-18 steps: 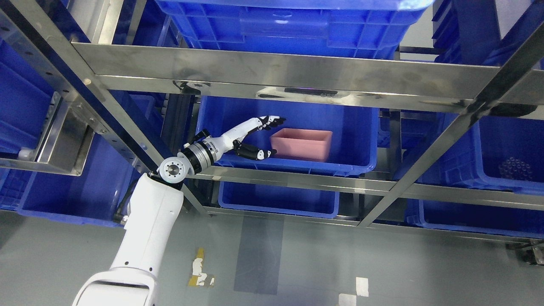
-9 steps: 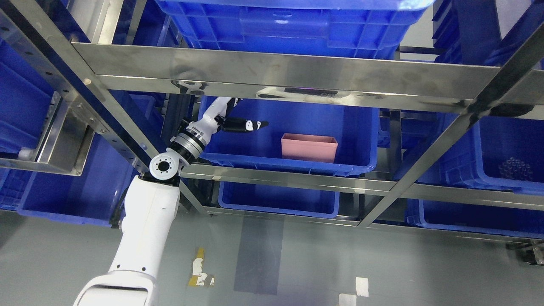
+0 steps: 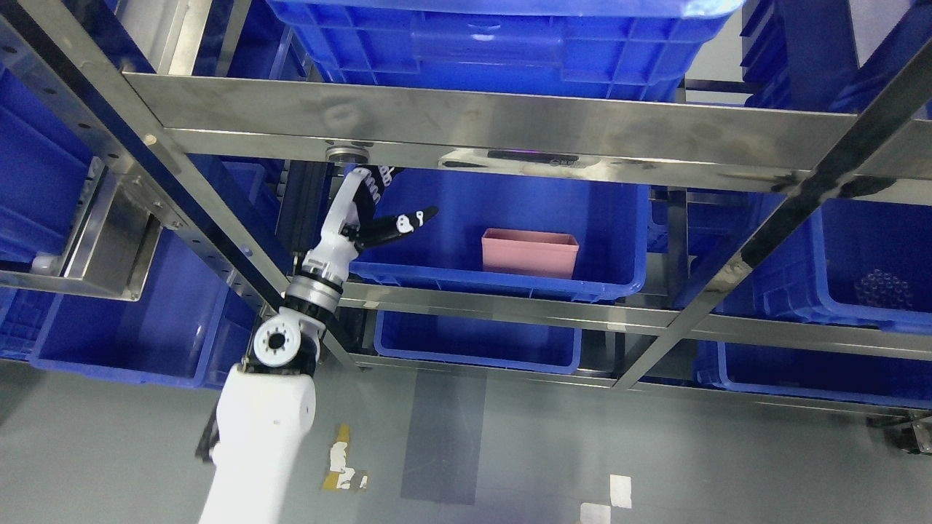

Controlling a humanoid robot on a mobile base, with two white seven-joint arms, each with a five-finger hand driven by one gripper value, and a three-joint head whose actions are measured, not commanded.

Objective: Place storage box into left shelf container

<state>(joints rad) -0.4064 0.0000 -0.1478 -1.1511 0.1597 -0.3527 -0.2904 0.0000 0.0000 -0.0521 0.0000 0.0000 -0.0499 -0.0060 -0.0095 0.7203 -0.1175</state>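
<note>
We are holding our left hand (image 3: 371, 211) open and empty over the left end of the blue shelf container (image 3: 619, 240), fingers (image 3: 408, 220) spread (some hidden by the steel rail (image 3: 466, 120)), while the pink storage box (image 3: 529, 252) is sitting upright inside, well apart from it.

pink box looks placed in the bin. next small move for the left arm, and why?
Probably draw the left hand back out toward the robot and lower it. The pink box sits upright inside the blue bin, apart from the hand, whose fingers are spread and hold nothing. The hand is at the bin's left rim, right under the steel rail, so it should back out low to clear it.
</note>
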